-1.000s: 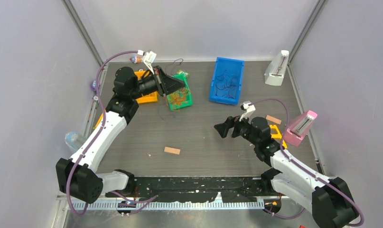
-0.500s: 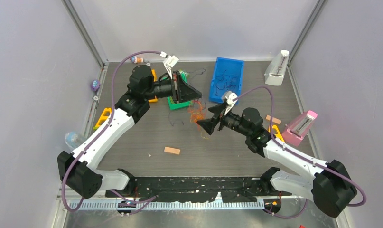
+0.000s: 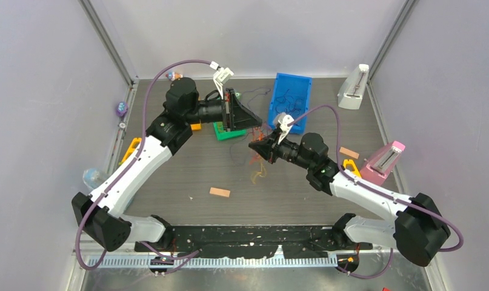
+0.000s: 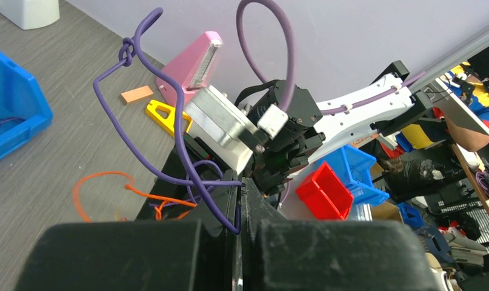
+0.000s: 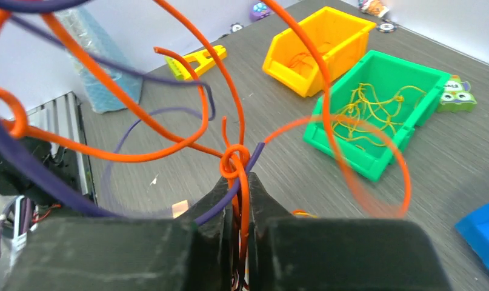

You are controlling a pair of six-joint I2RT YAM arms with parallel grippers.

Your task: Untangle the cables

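A tangle of cables (image 3: 256,165) in orange, yellow and purple hangs between my two grippers above the middle of the table. My left gripper (image 3: 255,123) is shut on a purple cable (image 4: 180,124), which loops up to a knot and runs down into the jaws (image 4: 241,185). Just below it, my right gripper (image 3: 253,147) points left. In the right wrist view its jaws (image 5: 240,185) are shut on an orange cable (image 5: 232,159) with a small knot at the tips, and a purple strand (image 5: 220,203) is pinched beside it. Orange loops spread out all around.
A green bin (image 5: 375,159) holds yellow cables and an orange bin (image 5: 317,42) stands to the left of it. Dark cables lie in a blue bin (image 3: 290,102) at the back. A white stand (image 3: 353,88) and a pink stand (image 3: 384,162) are at the right, and a tan block (image 3: 219,192) lies at the front.
My left arm swung right, lifting the cables off the green bin area. My right arm reached left to meet it and its jaws closed on the orange and purple strands.
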